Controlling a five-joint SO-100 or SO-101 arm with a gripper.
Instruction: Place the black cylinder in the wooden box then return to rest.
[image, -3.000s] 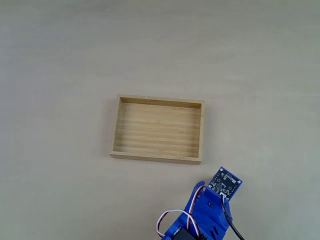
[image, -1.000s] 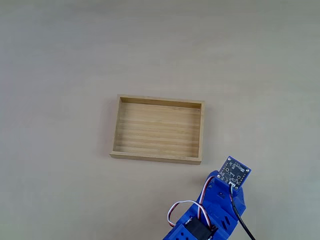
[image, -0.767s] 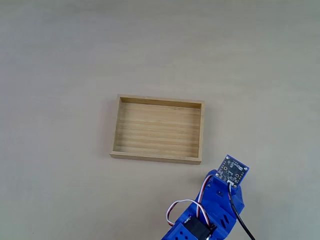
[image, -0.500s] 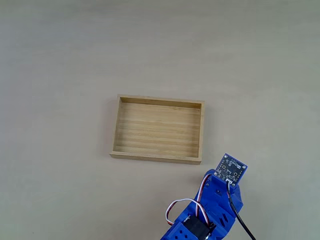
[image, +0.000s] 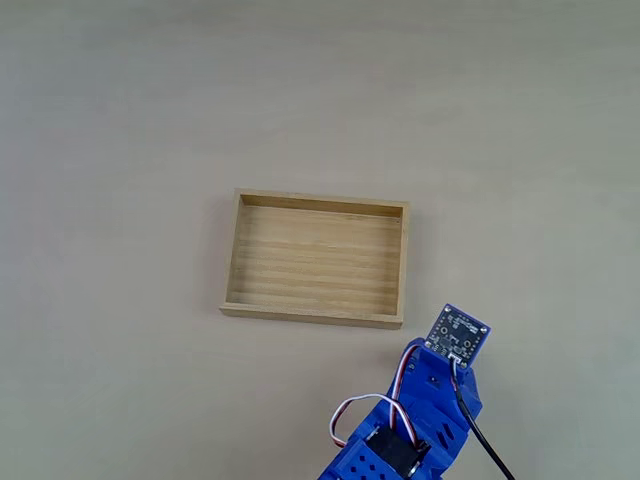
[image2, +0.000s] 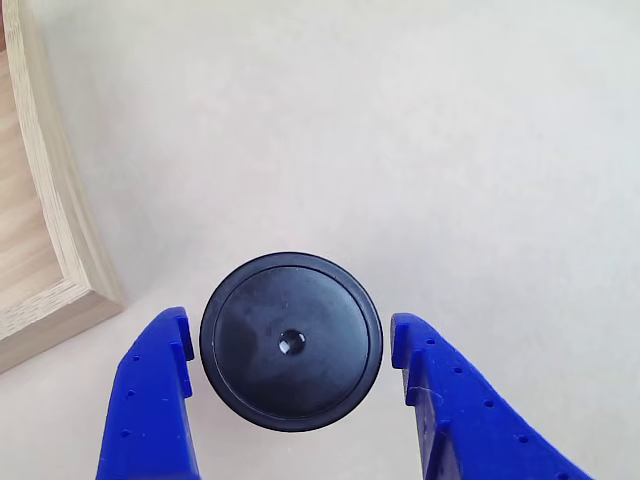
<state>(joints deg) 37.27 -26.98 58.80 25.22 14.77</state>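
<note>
A pale worktop (image: 130, 110) is seen in the fixed view, with the wooden box (image: 316, 259) lying flat near its middle and the blue arm (image: 415, 420) reaching in from the lower edge, a small square circuit board (image: 458, 332) carried at its tip just beyond the box's lower right corner. In the other view, the black cylinder (image2: 291, 342) is shown standing upright on the worktop outside the box, near the box's corner (image2: 60, 280). The gripper (image2: 290, 360) is placed around it with its blue fingers (image2: 152, 400) spread to either side; both are close to the cylinder's wall, while a narrow gap is left on each side.
</note>
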